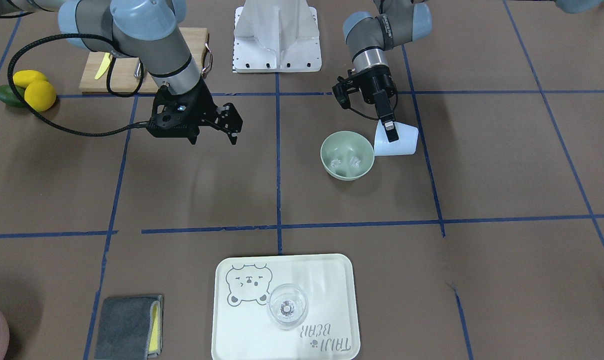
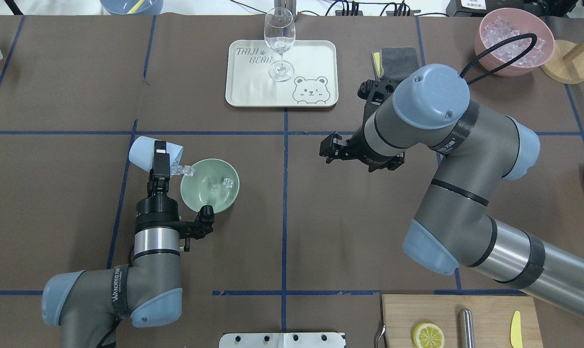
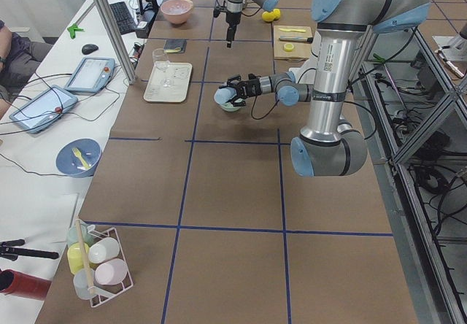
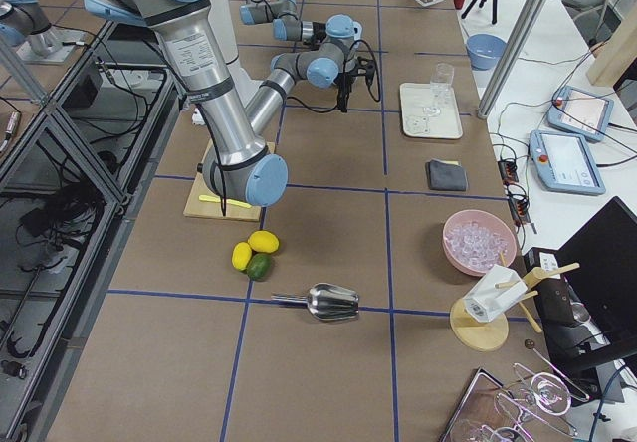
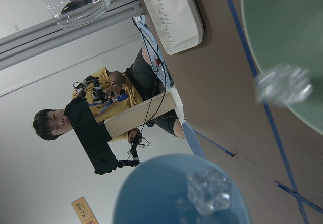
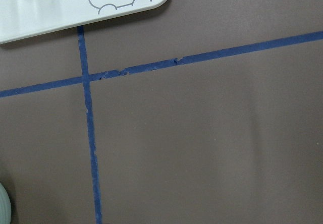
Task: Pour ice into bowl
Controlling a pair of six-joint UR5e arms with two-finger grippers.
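Note:
The pale sage-green bowl stands on the brown table left of centre, but right of centre in the front view. My left gripper is shut on a light blue cup and holds it tipped on its side, mouth toward the bowl's rim. Clear ice cubes are spilling from the cup's mouth, and a few ice cubes lie in the bowl. In the left wrist view a cube sits at the cup's rim and another is in the air before the bowl. My right gripper is open and empty, hovering right of centre.
A cream tray with a wine glass stands at the far middle. A pink bowl of ice is far right, with a grey cloth beside it. A cutting board with a lemon slice lies near the robot's base.

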